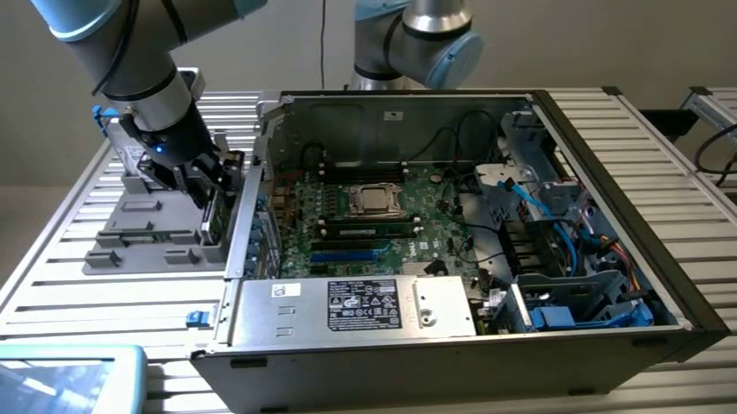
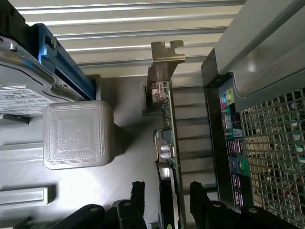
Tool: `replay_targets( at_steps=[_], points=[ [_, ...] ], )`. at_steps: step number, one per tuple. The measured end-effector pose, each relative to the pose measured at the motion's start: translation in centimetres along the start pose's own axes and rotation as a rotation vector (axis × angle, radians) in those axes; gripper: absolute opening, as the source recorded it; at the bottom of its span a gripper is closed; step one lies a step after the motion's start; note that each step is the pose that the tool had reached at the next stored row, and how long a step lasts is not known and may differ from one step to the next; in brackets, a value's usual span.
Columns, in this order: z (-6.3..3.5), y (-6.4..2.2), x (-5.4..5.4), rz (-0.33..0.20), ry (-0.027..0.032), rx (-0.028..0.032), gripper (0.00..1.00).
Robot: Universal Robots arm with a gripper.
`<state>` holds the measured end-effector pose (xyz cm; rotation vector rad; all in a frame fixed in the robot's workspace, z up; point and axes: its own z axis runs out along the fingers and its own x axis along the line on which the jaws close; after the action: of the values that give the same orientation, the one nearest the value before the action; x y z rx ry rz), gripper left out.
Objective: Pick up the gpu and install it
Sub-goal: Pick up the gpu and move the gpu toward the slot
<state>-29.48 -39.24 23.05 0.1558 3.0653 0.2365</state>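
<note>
Beside the big dark open computer case [image 1: 645, 285], on the exterior view's left, I have the black two-finger gripper [image 1: 190, 177] hanging low over a grey plastic holder tray [image 1: 127, 237] on the silver slatted table [image 1: 52, 285]. The gpu [image 1: 212, 222], a thin flat card with a green board and a silver metal end bracket, stands on its edge in that tray, just beside the case wall. I think it is stood up like that so a finger can go down each flat side. From the wrist view I see the gpu [image 2: 167, 119] edge-on. The gripper [image 2: 167, 187] has its jaws spread wide, with one black finger [image 2: 138, 198] on each side of the card and a little gap on both sides, so nothing is pinched yet. A grey ribbed block [image 2: 78, 133] and a silver boxy drive with a white label [image 2: 19, 90] sit apart from the card, and I guess each part has its own spot in the tray. Some things are hard to see. The arm covers most of the card in the exterior view. In the wrist view its far end is hidden behind the fingers, and its black face is turned away. I cannot tell which slot on the green main board [image 1: 345, 228] is meant for it.
</note>
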Motion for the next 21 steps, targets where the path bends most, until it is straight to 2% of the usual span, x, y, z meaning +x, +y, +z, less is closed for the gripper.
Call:
replay_targets(
  at_steps=[5,11,21],
  points=[
    [0.07,-0.03,0.0,0.0,0.0001,-0.002,0.52],
    [0.13,-0.05,0.0,-0.022,0.004,-0.0077,0.52],
    [0.47,-0.13,-0.01,-0.024,0.0047,-0.0077,0.52]
  ],
)
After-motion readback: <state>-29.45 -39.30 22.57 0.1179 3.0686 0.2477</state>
